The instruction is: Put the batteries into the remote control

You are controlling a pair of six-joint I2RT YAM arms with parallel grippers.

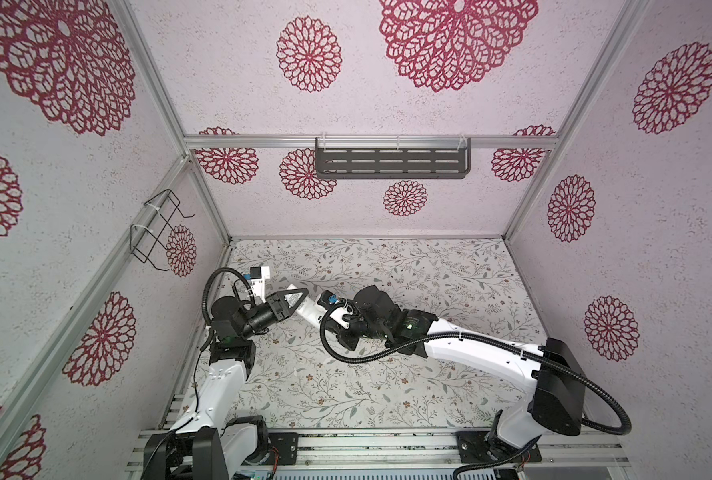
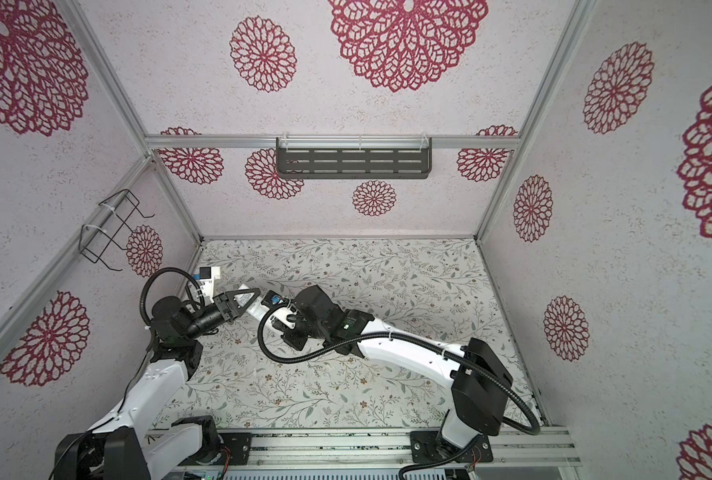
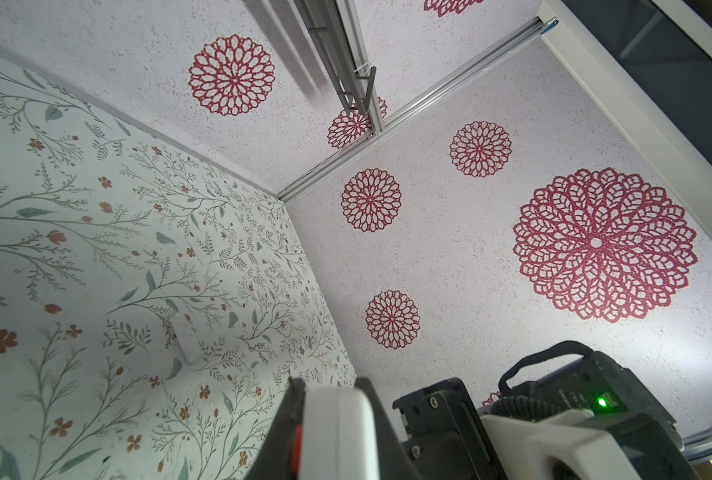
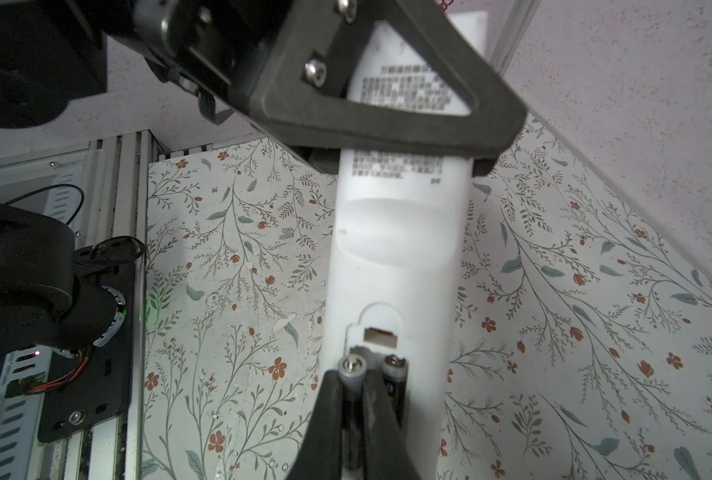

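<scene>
In both top views the left jaws hold the white remote control tight, left of the middle, over the flowery bench. In the left wrist view the remote control sits pinched between two dark fingers. In the right wrist view (the best look) the right jaws squeeze one battery at the open hole in the remote's back, and the other battery lies in that hole just beside it.

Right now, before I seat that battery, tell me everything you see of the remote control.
The remote control is long, slim white plastic, back up, with printed grey text and an open battery recess. The left claw clamps its printed part. One battery sits in the recess; the right claw holds the second battery at the slot beside it.
</scene>
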